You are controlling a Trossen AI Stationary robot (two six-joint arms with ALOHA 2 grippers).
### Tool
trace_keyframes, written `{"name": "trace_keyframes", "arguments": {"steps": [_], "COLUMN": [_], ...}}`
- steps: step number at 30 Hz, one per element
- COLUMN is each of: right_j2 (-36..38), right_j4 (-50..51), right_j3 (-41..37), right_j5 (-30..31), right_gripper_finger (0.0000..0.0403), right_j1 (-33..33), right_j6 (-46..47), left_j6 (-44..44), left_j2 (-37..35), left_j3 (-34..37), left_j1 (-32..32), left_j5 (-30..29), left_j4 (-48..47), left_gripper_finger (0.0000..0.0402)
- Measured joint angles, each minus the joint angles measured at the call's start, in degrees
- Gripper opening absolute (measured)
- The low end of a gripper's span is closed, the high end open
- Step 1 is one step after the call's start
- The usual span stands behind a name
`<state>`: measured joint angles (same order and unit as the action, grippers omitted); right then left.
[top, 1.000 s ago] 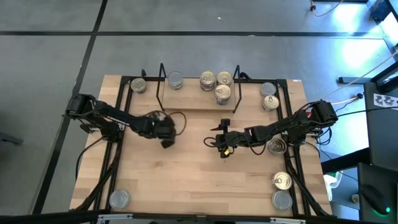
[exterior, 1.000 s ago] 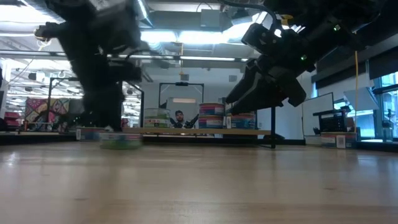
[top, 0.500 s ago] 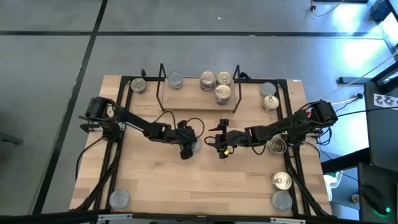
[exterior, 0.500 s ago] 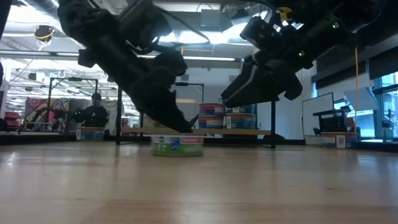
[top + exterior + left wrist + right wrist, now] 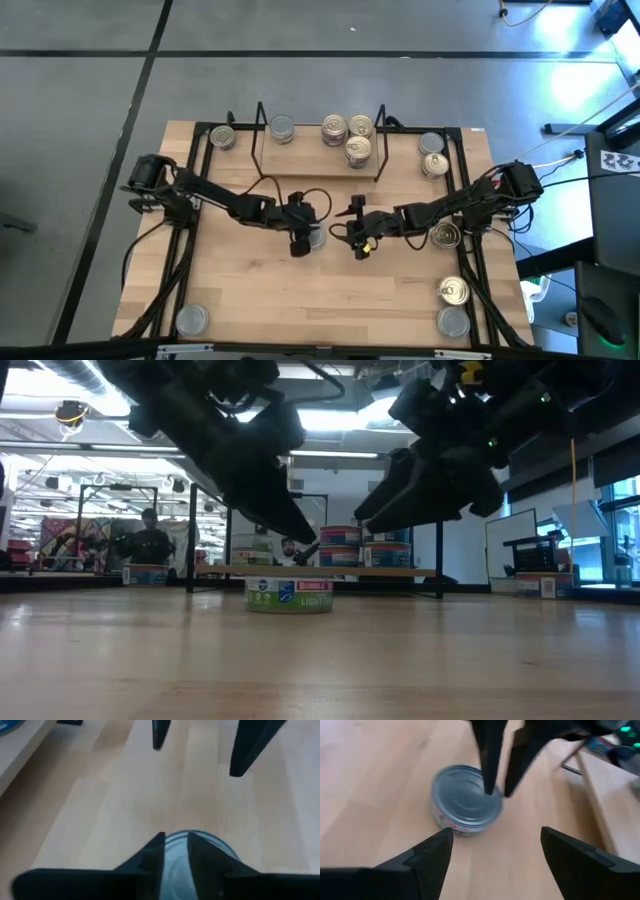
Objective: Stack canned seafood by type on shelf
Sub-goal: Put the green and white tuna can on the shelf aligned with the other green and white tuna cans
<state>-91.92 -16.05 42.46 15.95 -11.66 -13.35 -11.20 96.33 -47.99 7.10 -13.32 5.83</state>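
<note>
A can of seafood (image 5: 317,236) with a plain silver top and a green-and-white label (image 5: 290,595) stands on its base mid-table. My left gripper (image 5: 499,792) hangs just over its top, fingers a narrow gap apart, touching nothing; in the low view its tips (image 5: 312,548) are clear of the can. My right gripper (image 5: 345,228) stands wide open to the can's right, pointing at it. The shelf (image 5: 305,158) at the far middle carries one silver can (image 5: 283,128) and three gold-topped cans (image 5: 347,128).
More cans stand about the table: one far left (image 5: 222,137), two far right (image 5: 432,155), one under my right arm (image 5: 445,235), two near right (image 5: 454,305), one near left (image 5: 190,320). Bare wood lies toward the near edge.
My left gripper has gone toward the table's right, sliding the silver-topped can along the wood to the middle, close to my right gripper. In the last half second it has tipped up, its tips rising off the can's top. The can stays upright on the table.
</note>
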Motion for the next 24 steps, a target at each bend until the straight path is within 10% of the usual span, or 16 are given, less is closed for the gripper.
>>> {"name": "trace_keyframes", "arguments": {"steps": [9,24], "right_j2": [0.0,-4.51], "right_j4": [-2.84,-8.59], "right_j3": [0.0,0.04], "right_j5": [-7.83,-11.94], "right_gripper_finger": [0.0298,0.0298], "right_j1": [0.02,0.04], "right_j6": [-0.89,-5.09], "left_j6": [5.85,6.69], "left_j2": [0.48,5.5], "left_j3": [3.84,10.36], "left_j1": [0.74,-2.25], "left_j5": [0.0,4.92], "left_j4": [4.32,20.19], "left_gripper_finger": [0.0183,0.0183]}}
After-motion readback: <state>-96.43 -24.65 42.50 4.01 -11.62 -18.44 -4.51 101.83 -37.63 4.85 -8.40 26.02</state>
